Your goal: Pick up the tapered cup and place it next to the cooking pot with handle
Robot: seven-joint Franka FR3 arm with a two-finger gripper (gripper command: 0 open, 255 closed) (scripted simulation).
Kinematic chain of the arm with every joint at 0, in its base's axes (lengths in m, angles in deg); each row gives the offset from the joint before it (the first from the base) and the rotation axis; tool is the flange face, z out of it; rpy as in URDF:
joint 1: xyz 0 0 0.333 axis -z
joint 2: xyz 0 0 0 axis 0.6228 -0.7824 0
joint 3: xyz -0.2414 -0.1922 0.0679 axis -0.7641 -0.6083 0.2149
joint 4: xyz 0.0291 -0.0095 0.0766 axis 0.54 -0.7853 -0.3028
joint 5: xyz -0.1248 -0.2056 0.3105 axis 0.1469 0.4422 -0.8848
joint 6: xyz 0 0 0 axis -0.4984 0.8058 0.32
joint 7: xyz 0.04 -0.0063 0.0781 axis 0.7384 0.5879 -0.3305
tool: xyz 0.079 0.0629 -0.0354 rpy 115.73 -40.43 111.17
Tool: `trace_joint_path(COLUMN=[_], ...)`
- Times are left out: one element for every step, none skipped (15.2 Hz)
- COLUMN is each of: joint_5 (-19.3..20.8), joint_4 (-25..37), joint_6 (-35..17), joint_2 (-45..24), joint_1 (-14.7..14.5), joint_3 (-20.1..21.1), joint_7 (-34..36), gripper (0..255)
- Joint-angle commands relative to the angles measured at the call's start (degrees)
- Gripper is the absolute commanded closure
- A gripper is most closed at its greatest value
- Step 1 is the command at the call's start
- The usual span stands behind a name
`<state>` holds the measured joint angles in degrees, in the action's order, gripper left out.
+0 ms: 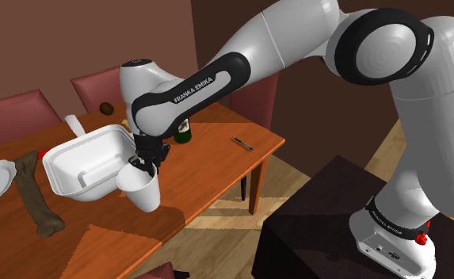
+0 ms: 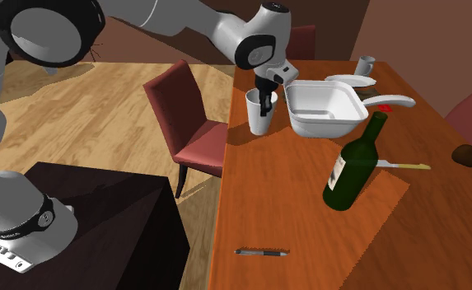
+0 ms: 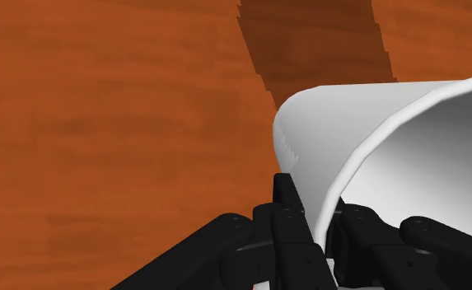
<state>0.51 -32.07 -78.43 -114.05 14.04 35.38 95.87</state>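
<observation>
Gripper (image 3: 316,210) clamping the white cup (image 3: 349,123) by its wall, wrist view showing one finger each side, second exterior view showing the whole bottle (image 2: 353,165), arm (image 1: 217,75) hiding most of it in shoulder view

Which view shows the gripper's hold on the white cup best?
The wrist view: the gripper clasps the white cup by its rim, one finger outside the wall. The shoulder and second exterior views show the hold from farther off.
</observation>
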Motion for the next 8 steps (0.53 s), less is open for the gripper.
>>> trace_joint_path(joint_5=[0.16, 0.22, 0.23, 0.23, 0.23, 0.23, 0.23, 0.23], joint_4=[-0.37, -0.51, -0.50, -0.49, -0.49, -0.49, -0.49, -0.49], joint_6=[-1.19, -1.61, -1.61, -1.61, -1.61, -1.61, -1.61, -1.61], joint_2=[-0.78, -1.06, -1.07, -1.08, -1.08, -1.08, -1.08, -1.08], joint_1=[-0.05, -0.08, -0.08, -0.08, -0.08, -0.08, -0.08, -0.08], joint_3=[-0.14, -0.19, -0.19, -0.19, -0.19, -0.19, -0.19, -0.19], joint_7=[-0.07, -0.07, -0.07, -0.07, -0.07, -0.07, -0.07, -0.07], gripper=[255, 255, 255, 255, 255, 255, 255, 255])
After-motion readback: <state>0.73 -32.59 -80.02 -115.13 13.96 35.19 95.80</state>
